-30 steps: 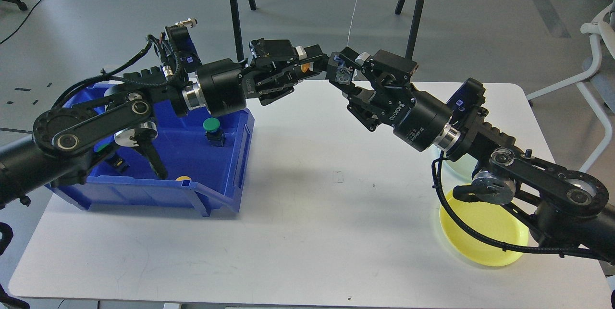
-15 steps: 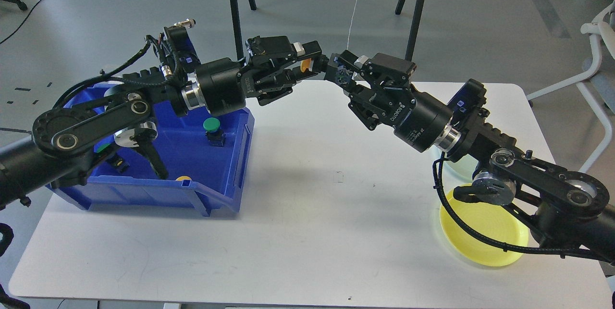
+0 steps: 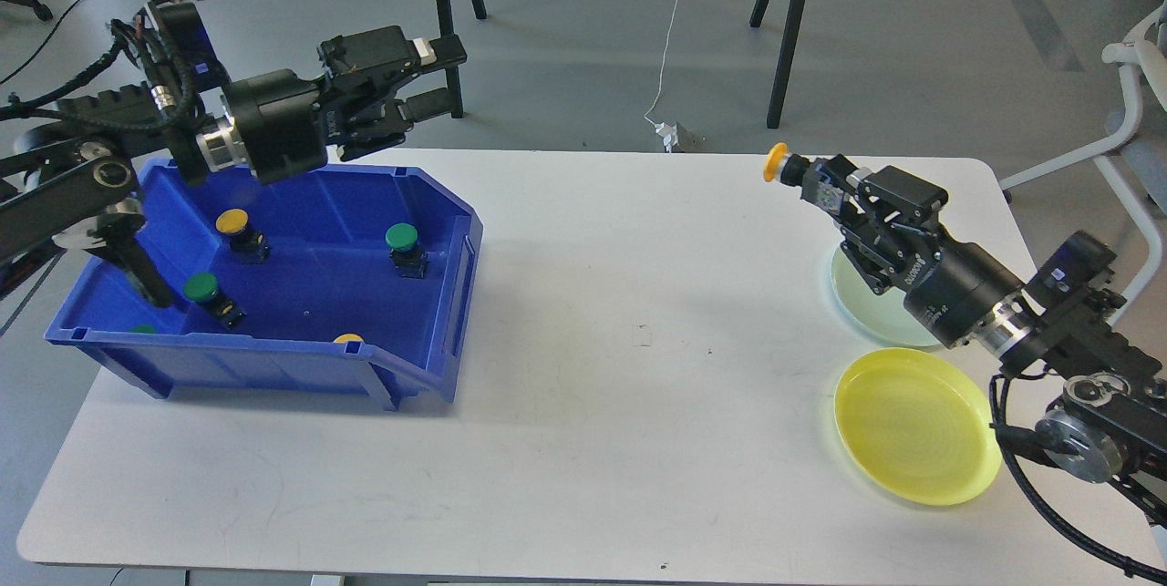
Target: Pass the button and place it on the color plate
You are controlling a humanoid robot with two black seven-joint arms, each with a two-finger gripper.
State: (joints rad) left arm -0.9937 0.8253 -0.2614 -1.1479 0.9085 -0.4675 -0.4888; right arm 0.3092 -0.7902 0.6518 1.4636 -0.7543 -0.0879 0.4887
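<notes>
With the yellow button (image 3: 782, 164) clamped in my right gripper (image 3: 807, 178) beyond the pale green plate (image 3: 866, 308), I should swing it back over the yellow plate (image 3: 916, 425), which matches its cap, lower until it nearly touches, then let go so it doesn't roll. My left gripper (image 3: 438, 80) hangs released and empty above the blue bin's (image 3: 273, 358) far wall. Half a second ago both grippers met over the desk (image 3: 593, 367) middle at the handover; now they are well apart.
</notes>
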